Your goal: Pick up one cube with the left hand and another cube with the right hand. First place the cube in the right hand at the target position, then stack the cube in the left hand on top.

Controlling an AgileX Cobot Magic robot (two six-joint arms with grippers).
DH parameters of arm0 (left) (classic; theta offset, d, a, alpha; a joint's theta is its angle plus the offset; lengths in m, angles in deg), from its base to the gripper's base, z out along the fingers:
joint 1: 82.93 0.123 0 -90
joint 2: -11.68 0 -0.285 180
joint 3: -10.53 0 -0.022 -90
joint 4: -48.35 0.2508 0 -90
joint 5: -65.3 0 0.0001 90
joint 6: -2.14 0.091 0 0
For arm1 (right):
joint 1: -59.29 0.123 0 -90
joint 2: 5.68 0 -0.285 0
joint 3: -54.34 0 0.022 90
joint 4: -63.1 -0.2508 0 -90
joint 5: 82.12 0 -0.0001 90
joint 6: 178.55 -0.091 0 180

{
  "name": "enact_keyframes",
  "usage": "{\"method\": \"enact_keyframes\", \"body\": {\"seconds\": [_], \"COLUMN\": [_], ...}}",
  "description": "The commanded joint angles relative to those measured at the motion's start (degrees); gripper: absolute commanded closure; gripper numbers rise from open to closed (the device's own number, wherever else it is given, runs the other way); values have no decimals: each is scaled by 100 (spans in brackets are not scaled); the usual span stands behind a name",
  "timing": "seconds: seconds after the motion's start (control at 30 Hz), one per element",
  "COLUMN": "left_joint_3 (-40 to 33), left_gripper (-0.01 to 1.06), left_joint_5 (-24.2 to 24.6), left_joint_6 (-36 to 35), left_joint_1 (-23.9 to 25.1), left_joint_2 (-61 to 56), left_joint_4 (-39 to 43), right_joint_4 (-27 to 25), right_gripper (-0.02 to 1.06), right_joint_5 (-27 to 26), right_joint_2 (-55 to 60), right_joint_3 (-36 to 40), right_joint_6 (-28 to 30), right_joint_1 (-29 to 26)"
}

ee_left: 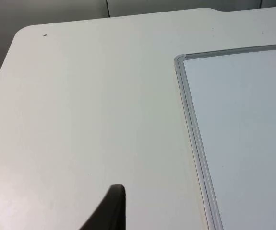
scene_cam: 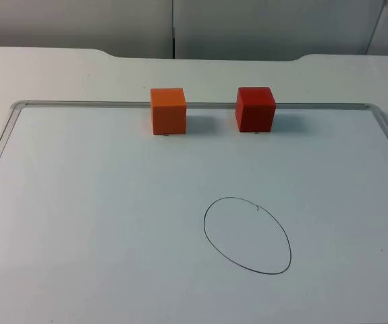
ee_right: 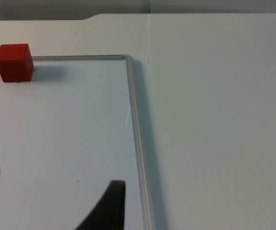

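Left claw, right claw: grip state unclear. Framed whiteboard on white table; grey wall behind.

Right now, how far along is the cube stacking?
Nothing is done yet. The orange cube and red cube sit apart at the whiteboard's far edge; the drawn circle holds nothing. Nothing is in hand. Both picks, the placement and the stacking remain.
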Motion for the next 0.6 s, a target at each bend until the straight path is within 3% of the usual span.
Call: {"method": "enact_keyframes", "body": {"seconds": [0.0, 0.27, 0.57], "left_joint_3": [-20, -20, -20], "left_gripper": [0, 0, 0], "left_joint_5": [-57, -57, -57], "left_joint_6": [-15, -15, -15], "left_joint_1": [15, 15, 15], "left_joint_2": [-20, -20, -20], "left_joint_4": [-12, -12, -12], "right_joint_4": [-30, -30, -230], "right_gripper": [0, 0, 2], "right_joint_5": [-50, 21, -138], "right_joint_2": [-18, 178, 1760], "right_joint_3": [8, -134, -1112], "right_joint_6": [73, 182, 331], "right_joint_1": [-54, -54, -54]}}
